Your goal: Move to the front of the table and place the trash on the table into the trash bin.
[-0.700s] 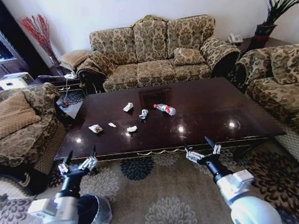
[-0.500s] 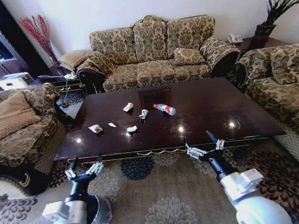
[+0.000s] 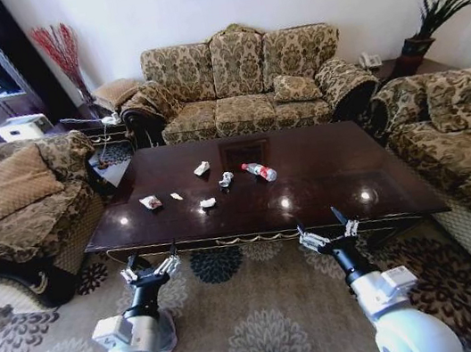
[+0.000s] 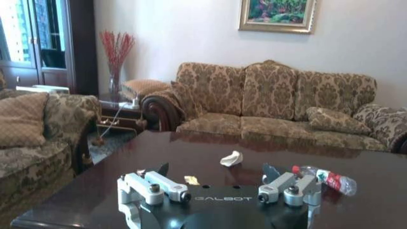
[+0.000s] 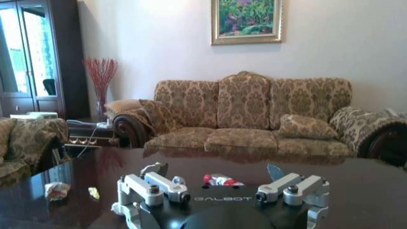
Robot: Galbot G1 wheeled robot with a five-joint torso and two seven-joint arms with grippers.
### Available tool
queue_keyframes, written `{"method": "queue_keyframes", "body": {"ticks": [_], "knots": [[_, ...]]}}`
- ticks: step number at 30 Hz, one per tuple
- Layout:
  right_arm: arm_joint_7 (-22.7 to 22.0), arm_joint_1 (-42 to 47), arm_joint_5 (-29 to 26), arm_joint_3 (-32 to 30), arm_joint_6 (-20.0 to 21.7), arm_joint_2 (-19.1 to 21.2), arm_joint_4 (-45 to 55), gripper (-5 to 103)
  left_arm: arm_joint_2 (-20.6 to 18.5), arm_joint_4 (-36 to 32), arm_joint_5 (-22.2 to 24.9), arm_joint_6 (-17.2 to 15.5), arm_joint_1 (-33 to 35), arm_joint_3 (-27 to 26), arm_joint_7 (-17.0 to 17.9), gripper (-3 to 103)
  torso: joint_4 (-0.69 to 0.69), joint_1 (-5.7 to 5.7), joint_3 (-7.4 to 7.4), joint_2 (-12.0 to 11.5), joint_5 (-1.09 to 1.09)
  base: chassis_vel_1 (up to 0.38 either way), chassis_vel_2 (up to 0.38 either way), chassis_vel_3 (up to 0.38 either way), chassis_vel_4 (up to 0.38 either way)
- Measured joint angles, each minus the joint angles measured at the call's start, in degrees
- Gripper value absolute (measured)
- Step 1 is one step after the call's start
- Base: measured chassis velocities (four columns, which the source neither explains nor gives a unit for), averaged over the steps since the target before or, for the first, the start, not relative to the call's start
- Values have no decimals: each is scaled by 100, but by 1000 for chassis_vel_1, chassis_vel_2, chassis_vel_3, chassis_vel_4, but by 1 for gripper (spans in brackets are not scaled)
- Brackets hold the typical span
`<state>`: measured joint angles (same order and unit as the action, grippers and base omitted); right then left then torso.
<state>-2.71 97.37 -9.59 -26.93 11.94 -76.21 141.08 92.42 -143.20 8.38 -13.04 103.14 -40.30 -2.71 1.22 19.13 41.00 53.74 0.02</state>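
The dark glossy table (image 3: 327, 183) stands just ahead of me. On its left half lies the trash: white crumpled scraps (image 3: 203, 168), (image 3: 226, 178), (image 3: 151, 202), (image 3: 208, 202) and a clear bottle with a red label (image 3: 260, 171). My left gripper (image 3: 149, 267) is open and hangs in front of the table's near edge, below the scraps. My right gripper (image 3: 326, 231) is open at the same edge, further right. The left wrist view shows a scrap (image 4: 232, 158) and the bottle (image 4: 327, 179) beyond the left gripper (image 4: 216, 169). My left arm hides most of the trash bin (image 3: 169, 334).
Patterned sofas surround the table: one behind it (image 3: 243, 84), one on the left (image 3: 14, 204), one on the right (image 3: 466, 146). A patterned rug (image 3: 268, 315) lies under me. A side table with a red vase (image 3: 61, 51) stands in the far left corner.
My left arm has swung right and toward my body, so it now covers the trash bin. My right gripper has barely moved. The trash on the table has not moved.
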Motion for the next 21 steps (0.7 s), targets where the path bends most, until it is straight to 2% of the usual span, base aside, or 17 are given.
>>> {"method": "queue_keyframes", "body": {"ticks": [4, 10, 15, 18, 19, 21], "knots": [[25, -25, -14, -42, -42, 26, -54, 100, -7, -1, -9, 3, 13, -34, 0, 98, 0, 0, 0, 0, -1, 0, 0, 0, 0], [360, -97, 326, -389, -383, 153, -260, 100, -18, -3, -8, 12, -26, -205, 0, 98, 0, 0, 0, 0, -1, 0, 0, 0, 0], [346, -75, 302, -353, -396, 160, -311, 100, -138, 109, -136, 93, -53, -250, -4, 98, 0, 0, 0, 0, 0, 0, 0, 0, 0], [243, -124, 350, -500, -439, 264, -513, 100, -621, 745, -751, 582, -155, -570, -2, 98, 0, 0, 0, 0, -3, 0, 0, 0, 0], [243, -124, 350, -500, -439, 264, -513, 100, -621, 745, -751, 582, -155, -570, -2, 98, 0, 0, 0, 0, -3, 0, 0, 0, 0], [171, -178, 182, -759, -470, 359, -626, 100, -935, 1135, -804, 714, -267, -997, 41, 99, -1, 1, 0, 0, -4, 0, 0, 0, 0]]}}
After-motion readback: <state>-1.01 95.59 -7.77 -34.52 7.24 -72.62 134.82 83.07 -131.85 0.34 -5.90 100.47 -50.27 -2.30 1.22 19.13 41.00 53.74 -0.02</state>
